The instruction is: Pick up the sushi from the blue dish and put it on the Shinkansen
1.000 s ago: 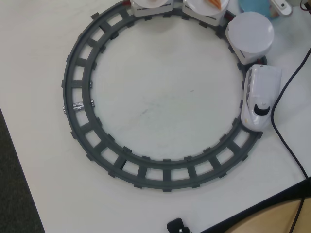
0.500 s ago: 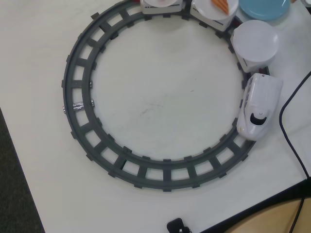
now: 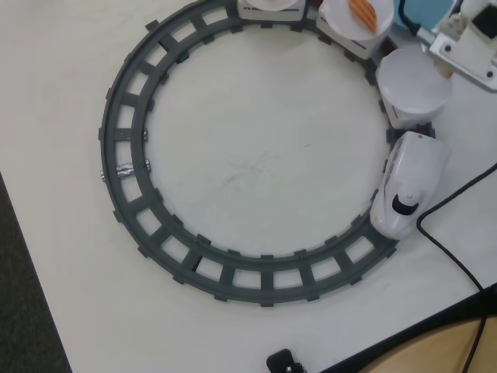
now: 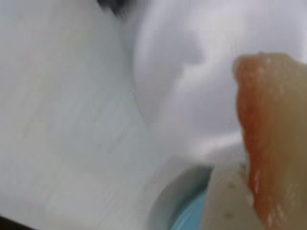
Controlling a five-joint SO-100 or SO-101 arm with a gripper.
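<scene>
Overhead, a white tabletop (image 3: 248,163) carries a dark grey circular track (image 3: 128,167). On its right side sits the white Shinkansen (image 3: 405,183), pulling cars topped with round white plates (image 3: 413,81). A sliver of the blue dish (image 3: 423,14) shows at the top edge. The tool (image 3: 454,50) hangs between dish and plate. Its wrist view, blurred, shows the pink-red sushi (image 4: 268,143) very close; whether it is gripped cannot be told. The sushi looks light and smooth, best pinched across its narrow sides. Room is tight here.
</scene>
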